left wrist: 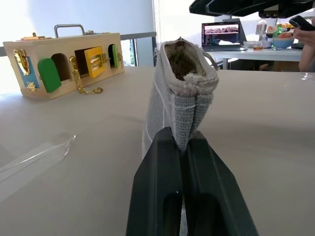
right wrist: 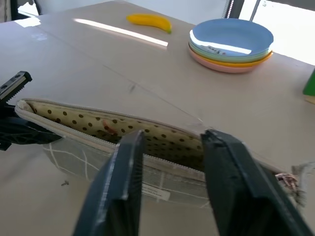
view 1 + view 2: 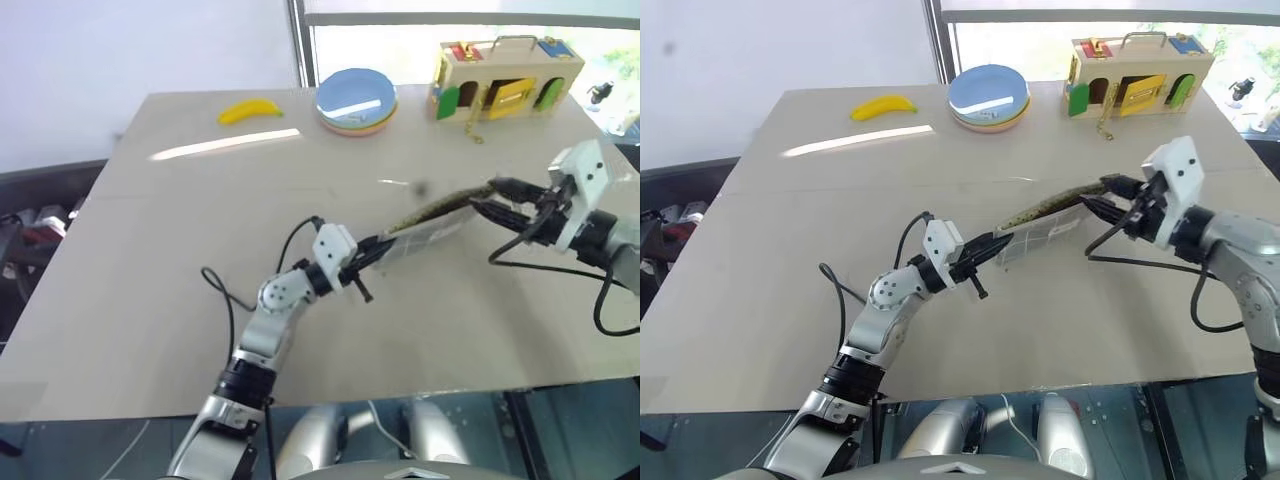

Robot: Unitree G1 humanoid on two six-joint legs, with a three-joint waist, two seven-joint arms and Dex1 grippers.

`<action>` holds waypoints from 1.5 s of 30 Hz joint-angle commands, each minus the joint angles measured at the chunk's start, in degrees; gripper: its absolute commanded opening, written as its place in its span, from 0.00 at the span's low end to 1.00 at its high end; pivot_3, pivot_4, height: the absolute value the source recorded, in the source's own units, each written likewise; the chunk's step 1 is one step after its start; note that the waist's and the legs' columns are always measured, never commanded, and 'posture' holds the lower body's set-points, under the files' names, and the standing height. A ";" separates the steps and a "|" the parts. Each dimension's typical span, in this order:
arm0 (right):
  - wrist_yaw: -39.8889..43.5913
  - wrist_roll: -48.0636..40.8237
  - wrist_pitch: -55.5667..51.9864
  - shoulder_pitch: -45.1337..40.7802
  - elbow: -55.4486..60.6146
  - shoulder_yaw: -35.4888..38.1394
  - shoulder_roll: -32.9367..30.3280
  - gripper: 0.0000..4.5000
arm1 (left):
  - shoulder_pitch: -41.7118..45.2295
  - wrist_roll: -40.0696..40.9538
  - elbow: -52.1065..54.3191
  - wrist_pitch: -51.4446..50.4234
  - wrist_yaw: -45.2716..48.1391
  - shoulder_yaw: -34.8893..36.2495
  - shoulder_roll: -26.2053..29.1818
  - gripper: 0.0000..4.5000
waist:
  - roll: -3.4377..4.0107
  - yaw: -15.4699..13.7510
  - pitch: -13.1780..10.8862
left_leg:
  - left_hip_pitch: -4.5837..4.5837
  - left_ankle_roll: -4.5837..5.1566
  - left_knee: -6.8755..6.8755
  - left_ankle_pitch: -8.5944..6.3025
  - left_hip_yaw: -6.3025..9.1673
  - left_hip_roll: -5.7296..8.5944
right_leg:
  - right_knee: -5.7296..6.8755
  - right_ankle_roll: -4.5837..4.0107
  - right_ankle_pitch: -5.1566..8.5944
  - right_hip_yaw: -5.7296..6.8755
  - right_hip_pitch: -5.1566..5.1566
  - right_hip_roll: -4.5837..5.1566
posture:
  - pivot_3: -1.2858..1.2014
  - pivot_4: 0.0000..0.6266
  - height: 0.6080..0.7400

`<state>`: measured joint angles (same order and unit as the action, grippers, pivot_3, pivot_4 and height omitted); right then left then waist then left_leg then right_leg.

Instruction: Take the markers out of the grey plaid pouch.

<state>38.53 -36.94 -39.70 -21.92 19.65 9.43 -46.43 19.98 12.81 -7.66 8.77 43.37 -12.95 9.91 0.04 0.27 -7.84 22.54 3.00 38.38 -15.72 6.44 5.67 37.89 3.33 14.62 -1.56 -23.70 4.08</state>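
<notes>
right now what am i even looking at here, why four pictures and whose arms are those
These are a humanoid robot's two arms over a table. Two pictures come from the twin cameras on its head, looking down. The other two come from a camera on each wrist, looking along the fingers.

The left end effector is shut on one end of the grey plaid pouch, holding it up off the table. The right end effector is at the pouch's other end with its fingers apart; the right wrist picture looks into the open, dotted lining.

At the far edge lie a banana, a stack of plates and a wooden toy box.
</notes>
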 commanded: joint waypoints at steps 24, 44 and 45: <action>19.03 5.17 -14.87 -7.37 10.55 -15.16 -18.68 0.67 | 2.00 8.60 1.08 -9.04 9.38 -0.60 -3.37 0.00 | -0.03 -1.10 -0.03 | 0.09 0.00 0.01 0.00 0.12 0.00 | -0.09 0.00 0.00 0.14 -0.01 0.02 | 0.52 0.24 1.00; 21.42 18.39 -10.74 -10.52 2.46 -26.10 -16.09 0.98 | 1.37 9.65 -3.93 -14.84 16.83 -1.08 -3.64 0.00 | -0.05 -1.10 -0.03 | 0.14 -0.01 0.05 0.00 0.18 0.01 | -0.15 0.00 0.00 0.20 -0.01 0.05 | 0.52 0.24 1.00; 20.52 18.04 -11.32 -10.57 1.55 -24.72 -15.39 0.98 | 1.36 9.97 -3.97 -15.15 17.36 -0.96 -3.58 0.00 | -0.05 -1.11 -0.03 | 0.14 -0.01 0.05 0.00 0.17 0.01 | -0.15 0.00 0.00 0.19 -0.01 0.05 | 0.52 0.24 1.00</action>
<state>60.67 -19.29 -50.25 -31.07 22.35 -19.36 -62.41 21.22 21.99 -11.83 -6.57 59.22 -14.00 6.36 -0.01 -0.83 -7.88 22.68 2.98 38.42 -15.73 6.62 5.68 37.74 3.33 14.62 -1.36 -23.71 4.13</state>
